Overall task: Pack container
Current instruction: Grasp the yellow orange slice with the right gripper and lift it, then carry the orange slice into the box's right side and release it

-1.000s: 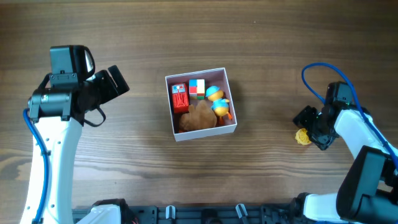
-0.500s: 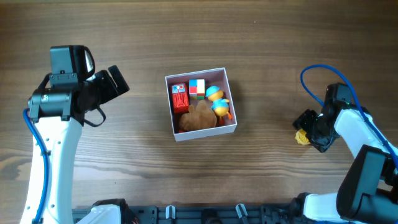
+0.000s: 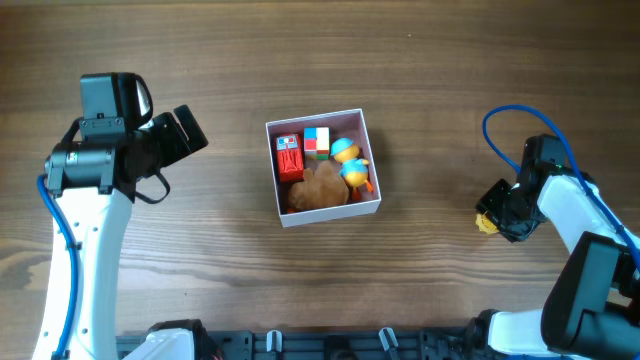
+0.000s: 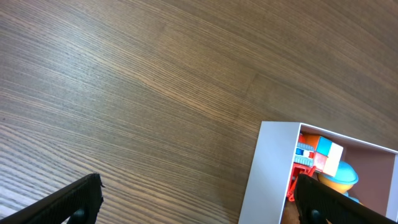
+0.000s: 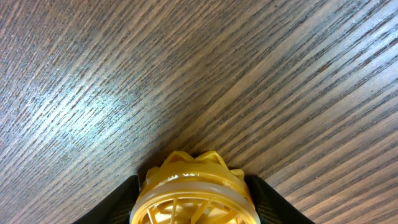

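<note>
- One container [image 3: 272,172], square.
- Five toys inside it: two blue-and-orange toys [image 3: 344,150] [image 3: 356,173], one red toy [image 3: 290,159], one coloured block [image 3: 317,141], one brown toy [image 3: 318,189].
- One yellow toy [image 3: 485,223] outside the container, making six toys in all.
- Two arms, left arm [image 3: 85,220] and right arm [image 3: 572,212].
- Two end effectors, one per arm: left end effector [image 3: 186,131], right end effector [image 3: 497,209].
- Two blue cables, one on each arm [image 3: 47,192] [image 3: 497,131].
- One table [image 3: 420,70].

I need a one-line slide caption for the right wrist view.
Right gripper clasping a yellow toy from both sides on the wooden table.
</note>
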`<state>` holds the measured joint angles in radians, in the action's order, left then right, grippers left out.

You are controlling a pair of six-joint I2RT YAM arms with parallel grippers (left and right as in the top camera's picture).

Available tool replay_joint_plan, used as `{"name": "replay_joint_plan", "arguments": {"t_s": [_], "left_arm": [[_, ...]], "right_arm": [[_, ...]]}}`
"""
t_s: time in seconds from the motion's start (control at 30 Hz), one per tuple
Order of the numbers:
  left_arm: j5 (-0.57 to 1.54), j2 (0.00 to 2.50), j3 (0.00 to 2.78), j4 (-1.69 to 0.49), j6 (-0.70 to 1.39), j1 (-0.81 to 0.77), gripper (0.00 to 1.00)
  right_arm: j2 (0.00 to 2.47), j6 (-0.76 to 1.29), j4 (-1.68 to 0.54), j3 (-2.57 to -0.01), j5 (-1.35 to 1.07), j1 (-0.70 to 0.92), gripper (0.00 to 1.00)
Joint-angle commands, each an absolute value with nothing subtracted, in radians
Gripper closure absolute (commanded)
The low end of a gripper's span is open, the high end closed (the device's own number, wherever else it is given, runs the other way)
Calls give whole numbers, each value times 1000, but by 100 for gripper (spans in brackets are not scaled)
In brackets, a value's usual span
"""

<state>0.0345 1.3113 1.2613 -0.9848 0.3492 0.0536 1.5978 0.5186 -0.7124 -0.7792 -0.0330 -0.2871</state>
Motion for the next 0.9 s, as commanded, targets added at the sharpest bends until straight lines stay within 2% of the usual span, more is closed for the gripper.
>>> {"name": "replay_joint_plan", "arguments": {"t_s": [0.0,0.03,0.13,0.2,0.27,0.3,0.47,0.63,0.73,0.87], "left_arm": [[29,1317,1262,-985,344,60,0],[29,1317,1262,-985,344,60,0],[29,1317,1262,-985,344,60,0],[29,1317,1262,-985,344,60,0],[29,1317,1262,-984,344,60,0],[29,1317,1262,-985,344,60,0],[29,1317,1262,-985,344,60,0],[29,1317,1262,-985,344,60,0],[29,1317,1262,-985,344,60,0],[29,1317,1262,-985,344,60,0]], "right_arm": [[1639,515,-707,-751,-95,-287,52],[1639,515,-707,-751,-95,-287,52],[1639,499,-700,-751,-95,-287,66],[1639,496,-697,-751,-95,-287,67],[1639,494,-694,-751,-95,-287,80],[1639,488,-691,-752,-95,-287,96],[1621,387,-724,-842,-111,-273,96],[1515,248,-859,-1083,-152,-163,96],[1419,49,-918,-1267,-197,20,96],[1382,-108,-906,-1331,-191,293,96]]}}
